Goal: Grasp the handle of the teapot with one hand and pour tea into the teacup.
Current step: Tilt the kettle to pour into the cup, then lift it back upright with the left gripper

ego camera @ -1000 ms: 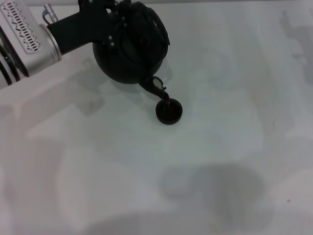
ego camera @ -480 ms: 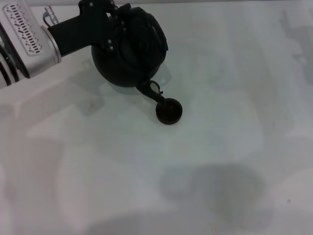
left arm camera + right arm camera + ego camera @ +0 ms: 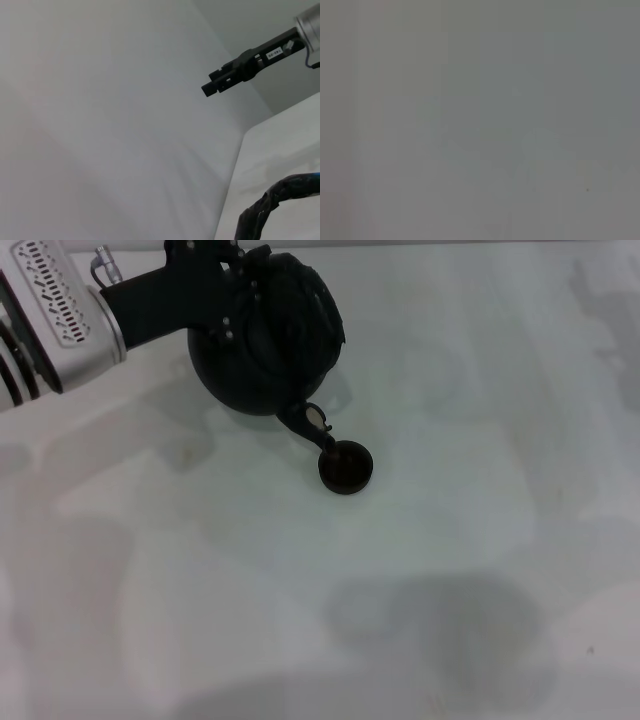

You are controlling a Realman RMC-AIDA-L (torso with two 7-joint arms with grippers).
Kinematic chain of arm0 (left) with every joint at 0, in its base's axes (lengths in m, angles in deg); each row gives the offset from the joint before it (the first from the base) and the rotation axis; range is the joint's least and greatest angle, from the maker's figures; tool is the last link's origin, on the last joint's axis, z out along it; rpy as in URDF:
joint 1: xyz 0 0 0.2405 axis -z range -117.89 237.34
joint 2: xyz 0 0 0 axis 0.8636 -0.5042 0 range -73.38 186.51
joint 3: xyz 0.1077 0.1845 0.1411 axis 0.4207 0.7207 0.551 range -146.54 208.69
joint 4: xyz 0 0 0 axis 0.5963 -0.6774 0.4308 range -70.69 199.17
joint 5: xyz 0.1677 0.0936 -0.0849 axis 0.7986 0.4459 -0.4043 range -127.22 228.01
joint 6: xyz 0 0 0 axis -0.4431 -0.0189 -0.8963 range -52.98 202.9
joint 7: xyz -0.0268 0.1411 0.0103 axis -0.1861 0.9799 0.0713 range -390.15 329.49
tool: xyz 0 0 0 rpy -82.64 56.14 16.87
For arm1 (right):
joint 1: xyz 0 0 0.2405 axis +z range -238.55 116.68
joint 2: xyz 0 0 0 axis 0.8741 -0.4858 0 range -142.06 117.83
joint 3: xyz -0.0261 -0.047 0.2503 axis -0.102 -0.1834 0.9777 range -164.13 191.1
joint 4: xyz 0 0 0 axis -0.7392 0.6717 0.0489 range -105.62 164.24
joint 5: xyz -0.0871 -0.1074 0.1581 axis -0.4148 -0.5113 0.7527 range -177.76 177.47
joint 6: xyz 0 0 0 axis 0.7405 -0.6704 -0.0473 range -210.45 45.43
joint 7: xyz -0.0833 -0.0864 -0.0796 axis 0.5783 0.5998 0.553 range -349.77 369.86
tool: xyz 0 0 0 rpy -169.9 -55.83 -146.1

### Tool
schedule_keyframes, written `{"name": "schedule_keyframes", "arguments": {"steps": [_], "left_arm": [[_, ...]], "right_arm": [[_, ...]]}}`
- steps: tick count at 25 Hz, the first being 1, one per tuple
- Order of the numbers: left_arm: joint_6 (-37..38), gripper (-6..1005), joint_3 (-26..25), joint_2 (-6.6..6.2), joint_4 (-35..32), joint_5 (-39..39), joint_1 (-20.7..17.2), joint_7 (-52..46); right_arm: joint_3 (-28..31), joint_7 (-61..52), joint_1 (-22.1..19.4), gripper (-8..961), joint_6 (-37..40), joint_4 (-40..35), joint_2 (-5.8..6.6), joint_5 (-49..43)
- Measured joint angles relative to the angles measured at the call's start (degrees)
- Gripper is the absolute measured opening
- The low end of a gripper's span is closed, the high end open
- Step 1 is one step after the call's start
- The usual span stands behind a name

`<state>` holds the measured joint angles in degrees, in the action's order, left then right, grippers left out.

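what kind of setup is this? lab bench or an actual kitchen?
Likely a lab test bench, not a kitchen. A bare white table holds only a black teapot and one teacup. The left gripper tilts the pot by its handle; the right gripper hangs idle against plain walls.

The round matte-black teapot (image 3: pixel 262 345) tilts near the bench's far edge, its spout tip over the tiny black teacup (image 3: pixel 346 467).

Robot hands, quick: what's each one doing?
Left gripper: shut on the teapot handle, spout over the teacup.
Right gripper: parked aside, cannot tell.
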<state>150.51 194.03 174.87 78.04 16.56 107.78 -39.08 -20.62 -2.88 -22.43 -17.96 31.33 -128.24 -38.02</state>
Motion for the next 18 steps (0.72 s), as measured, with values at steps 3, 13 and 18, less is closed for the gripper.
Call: {"name": "schedule_keyframes", "arguments": {"steps": [3, 13, 18], "left_arm": [[0.00, 110, 0.00, 0.00, 0.48, 0.42, 0.41, -0.02], [-0.13, 111, 0.00, 0.08, 0.61, 1.24, 1.16, -0.04], [-0.15, 110, 0.00, 0.07, 0.62, 1.32, 1.32, -0.04]], "right_arm": [[0.00, 0.00, 0.07, 828, -0.02, 0.00, 0.01, 0.05], [0.00, -0.13, 0.08, 828, -0.07, 0.00, 0.02, 0.09], [0.00, -0.68, 0.08, 828, -0.08, 0.00, 0.02, 0.08]]}}
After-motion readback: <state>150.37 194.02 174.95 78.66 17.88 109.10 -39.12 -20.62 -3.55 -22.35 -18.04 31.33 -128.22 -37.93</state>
